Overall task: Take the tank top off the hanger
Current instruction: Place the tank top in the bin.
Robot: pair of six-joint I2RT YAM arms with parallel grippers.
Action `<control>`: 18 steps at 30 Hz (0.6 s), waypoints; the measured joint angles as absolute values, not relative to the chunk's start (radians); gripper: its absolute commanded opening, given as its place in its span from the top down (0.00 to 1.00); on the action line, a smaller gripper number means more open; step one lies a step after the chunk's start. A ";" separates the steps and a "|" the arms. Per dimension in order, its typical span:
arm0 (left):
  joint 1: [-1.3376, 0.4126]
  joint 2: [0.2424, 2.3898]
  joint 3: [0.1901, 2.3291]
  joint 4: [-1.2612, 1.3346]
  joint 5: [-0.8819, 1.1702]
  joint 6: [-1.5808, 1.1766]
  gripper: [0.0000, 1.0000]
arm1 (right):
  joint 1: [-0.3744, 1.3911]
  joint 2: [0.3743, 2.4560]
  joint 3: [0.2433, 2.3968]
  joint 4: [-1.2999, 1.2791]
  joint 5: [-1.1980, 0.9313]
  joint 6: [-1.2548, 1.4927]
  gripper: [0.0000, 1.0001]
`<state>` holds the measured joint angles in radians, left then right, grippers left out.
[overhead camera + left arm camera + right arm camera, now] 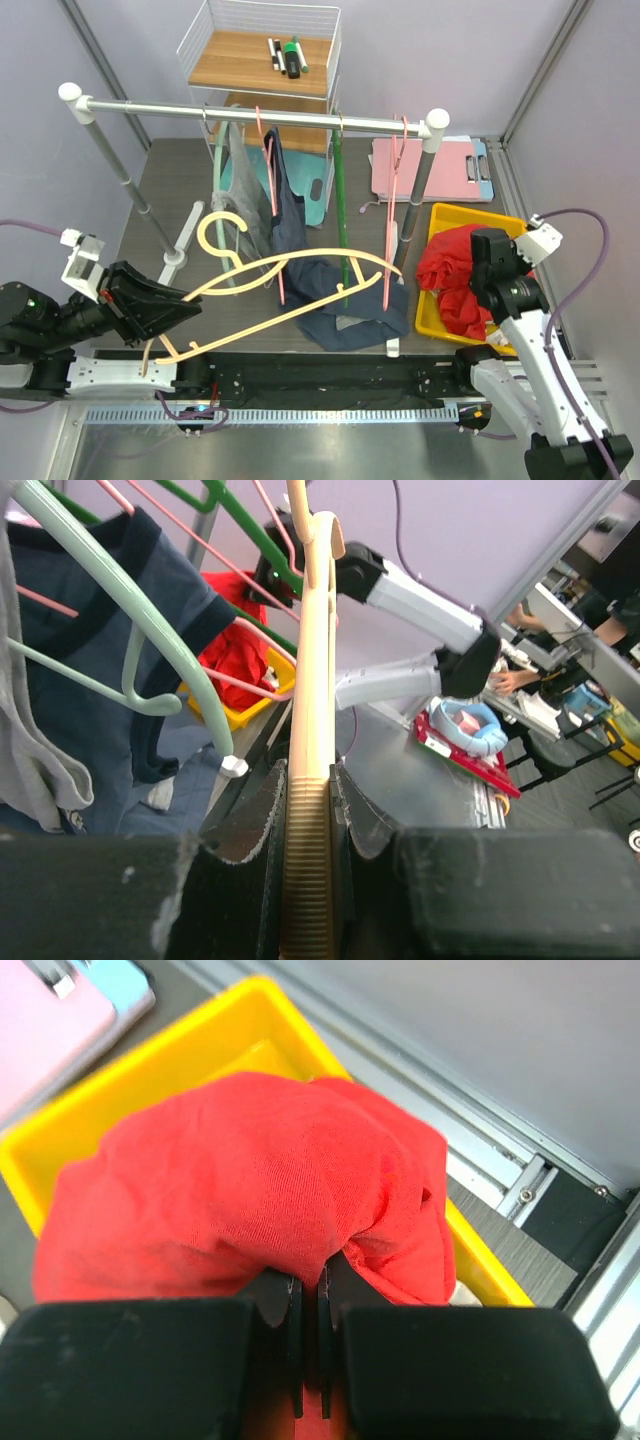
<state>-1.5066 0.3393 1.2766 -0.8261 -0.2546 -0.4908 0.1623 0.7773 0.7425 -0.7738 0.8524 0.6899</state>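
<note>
My left gripper is shut on the ribbed end of a cream hanger, held high over the table's near left. The hanger is bare and off the rail. A crumpled red tank top lies in the yellow bin at the right. Just above the bin, my right gripper is shut on a fold of that red cloth.
A silver rail on two posts carries pink and green hangers, a grey garment and a navy shirt that trails onto the table. Behind stand a wire shelf with markers and a pink clipboard.
</note>
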 measured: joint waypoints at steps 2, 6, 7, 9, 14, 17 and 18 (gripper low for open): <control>-1.507 0.331 1.293 -0.831 -0.259 -0.490 1.00 | 0.160 0.712 0.743 -0.777 0.873 0.699 0.98; -1.507 0.321 1.313 -0.829 -0.269 -0.489 1.00 | 0.159 0.584 0.743 -0.764 0.878 0.677 0.86; -1.507 0.321 1.314 -0.830 -0.272 -0.489 1.00 | 0.159 0.558 0.744 -0.763 0.873 0.669 0.85; -1.507 0.321 1.313 -0.836 -0.281 -0.486 1.00 | 0.155 0.543 0.753 -0.760 0.849 0.649 0.80; -1.505 0.323 1.314 -0.852 -0.309 -0.481 1.00 | 0.155 0.587 0.767 -0.747 0.746 0.598 0.38; -1.505 0.323 1.316 -0.869 -0.310 -0.472 1.00 | 0.155 0.589 0.768 -0.738 0.682 0.562 0.14; -1.505 0.323 1.319 -0.876 -0.306 -0.469 1.00 | 0.155 0.589 0.769 -0.734 0.665 0.552 0.10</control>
<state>-1.5051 0.3229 1.3190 -0.8764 -0.3061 -0.4686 0.1551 0.5888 0.7692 -0.7338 0.6655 0.5522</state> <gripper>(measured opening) 0.191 0.782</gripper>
